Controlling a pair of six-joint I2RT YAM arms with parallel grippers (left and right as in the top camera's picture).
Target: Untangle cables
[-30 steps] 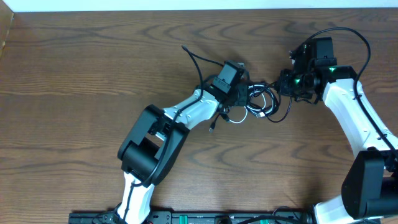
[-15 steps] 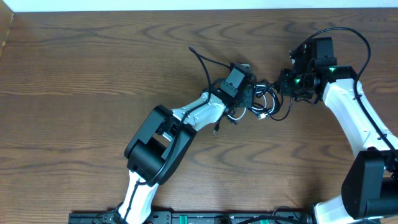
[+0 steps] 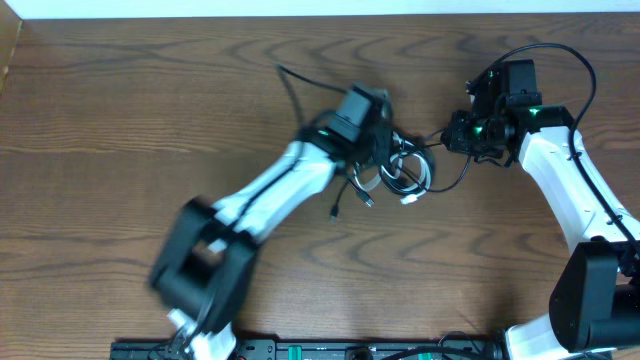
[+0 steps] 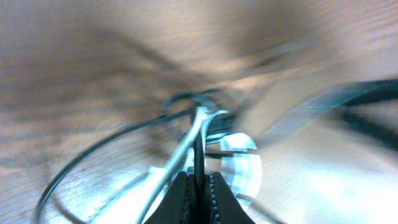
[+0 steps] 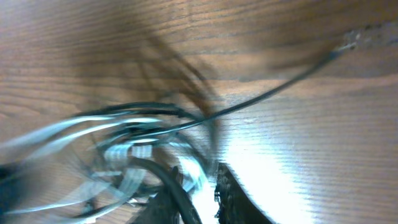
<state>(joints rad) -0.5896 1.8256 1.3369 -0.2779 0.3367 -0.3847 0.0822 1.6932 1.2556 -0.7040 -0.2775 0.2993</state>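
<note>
The left gripper's point(image 4: 198, 177) jaws are pressed together on the black cable point(image 4: 197, 149), which runs straight up out of the narrow slit between the two fingers in the left wrist view. A pale strand of the white cable point(image 4: 180, 149) crosses just beside that pinch, but the blur hides whether it is caught as well. The right gripper's point(image 5: 196, 177) jaws stand nearly closed, with a dark cord lying between the fingers, so it too grips the black cable point(image 5: 267, 93).

From overhead, both cables hang in one tangle above the wooden table point(image 3: 120, 120), a little right of its middle and toward the far side. The left gripper point(image 3: 385, 145) is at the tangle's left edge and the right gripper point(image 3: 452, 138) is just to its right. The two are near each other, with the knot of loops between them. A black strand point(image 3: 452, 183) curves from the right gripper round the near side of the bundle. The white cable point(image 3: 410, 195) coils through the black loops and shows a light plug end at the near edge. Two short loose ends trail toward the near left. The left arm appears smeared in the overhead view. In the right wrist view, white loops point(image 5: 124, 149) hang bunched left of the fingers, and one thin black strand stretches off to the far right across the wood.
</note>
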